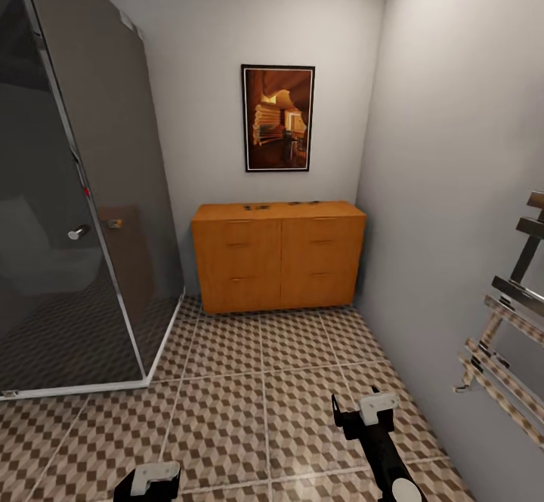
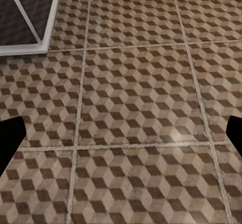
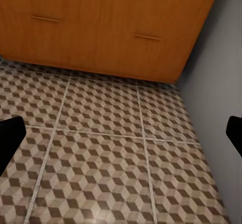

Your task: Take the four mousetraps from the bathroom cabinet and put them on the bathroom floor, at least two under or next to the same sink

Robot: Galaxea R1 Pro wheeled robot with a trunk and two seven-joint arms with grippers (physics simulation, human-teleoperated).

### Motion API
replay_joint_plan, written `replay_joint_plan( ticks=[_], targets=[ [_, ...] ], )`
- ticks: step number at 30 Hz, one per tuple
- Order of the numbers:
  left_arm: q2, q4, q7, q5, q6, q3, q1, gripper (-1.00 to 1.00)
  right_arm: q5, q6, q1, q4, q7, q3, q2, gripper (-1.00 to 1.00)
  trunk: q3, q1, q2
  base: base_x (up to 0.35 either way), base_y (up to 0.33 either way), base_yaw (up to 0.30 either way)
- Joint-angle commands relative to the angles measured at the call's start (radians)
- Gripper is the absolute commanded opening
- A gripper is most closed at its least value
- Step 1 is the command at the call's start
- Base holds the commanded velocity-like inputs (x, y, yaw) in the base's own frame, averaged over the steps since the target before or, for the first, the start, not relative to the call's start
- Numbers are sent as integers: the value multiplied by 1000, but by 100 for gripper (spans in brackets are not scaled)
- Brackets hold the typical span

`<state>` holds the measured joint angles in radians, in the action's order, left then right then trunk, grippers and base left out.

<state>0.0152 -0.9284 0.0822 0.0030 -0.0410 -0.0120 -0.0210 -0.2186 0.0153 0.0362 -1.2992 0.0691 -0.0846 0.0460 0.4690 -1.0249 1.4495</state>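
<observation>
Head view: orange wooden cabinet [image 1: 278, 254] stands against the far wall under a framed picture [image 1: 277, 118], with small dark mousetraps [image 1: 258, 206] on its flat top; exact count too small to tell. Patterned tile floor [image 1: 227, 381] lies between robot and cabinet. Glass shower stall [image 1: 75, 185] at left, towel rail [image 1: 506, 321] at right. Right hand [image 1: 361, 411] hovers low over the tiles, left hand [image 1: 147, 479] at the bottom edge.

Left wrist view: tiles and shower base corner [image 2: 43, 37]; fingers apart, nothing held.

Right wrist view: cabinet drawer fronts and wall corner; fingers apart, empty.

Risk: driving in could clip the shower glass or rail; the tiny flat traps could slip or get knocked off.
</observation>
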Motion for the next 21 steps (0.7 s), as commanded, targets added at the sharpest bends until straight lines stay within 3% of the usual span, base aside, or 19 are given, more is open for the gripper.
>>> replay_joint_plan(
  ticks=[1,21],
  targets=[
    [1,0,4,0,-3,1,0,100,-10,2,1,0,6,-1,0,100,1,0,0,101,-6,0],
    [0,0,4,1,-3,1,0,100,-10,2,0,0,6,-1,0,100,1,0,0,105,-1,28]
  ],
)
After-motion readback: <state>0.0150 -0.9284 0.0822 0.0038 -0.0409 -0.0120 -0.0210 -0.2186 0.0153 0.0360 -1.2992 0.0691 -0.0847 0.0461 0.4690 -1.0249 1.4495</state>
